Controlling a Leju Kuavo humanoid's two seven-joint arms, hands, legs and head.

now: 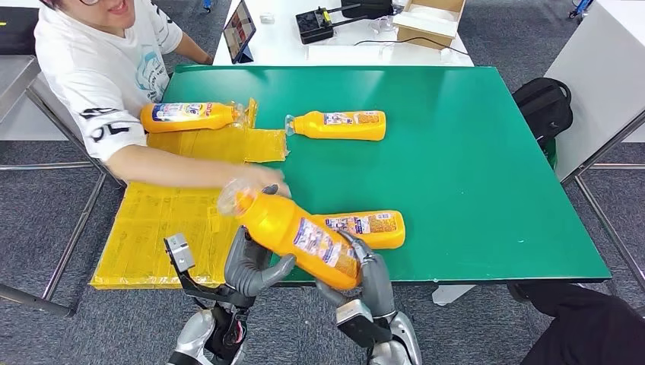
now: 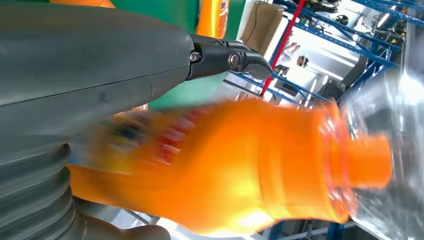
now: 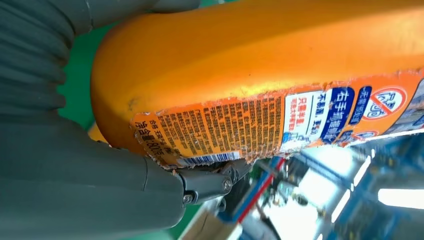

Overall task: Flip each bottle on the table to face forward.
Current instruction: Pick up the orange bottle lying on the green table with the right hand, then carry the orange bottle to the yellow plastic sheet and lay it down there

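Head view, nearest first: both silver arms rise from below and share one orange bottle [image 1: 298, 237], lifted off the green table [image 1: 471, 160] and tilted, its clear-capped neck up toward the left and its base down to the right. The left hand [image 1: 249, 265] cups the body from beneath near the shoulder, fingers open and straight beside it; the right hand [image 1: 366, 275] grips the base end, fingers wrapped up its far side. Just behind lies a second bottle [image 1: 367, 227] flat on the table, close to the held one's base. A person's hand [image 1: 258, 176] reaches in beside the raised cap. Farther back, a third bottle [image 1: 342, 125] lies on the green, and a fourth bottle [image 1: 190, 116] rests on the yellow sheets [image 1: 163, 220] at the table's left edge. To do the turn well, I judge the two hands should roll the bottle about its long axis together, keeping the grip even so it does not slip, and set it down away from the neighbour and the person's hand. Right wrist view adds what the head view cannot: fine print, a barcode strip and a frayed label edge, probably the back panel. Left wrist view shows the orange neck inside the clear cap, though the label is blurred.
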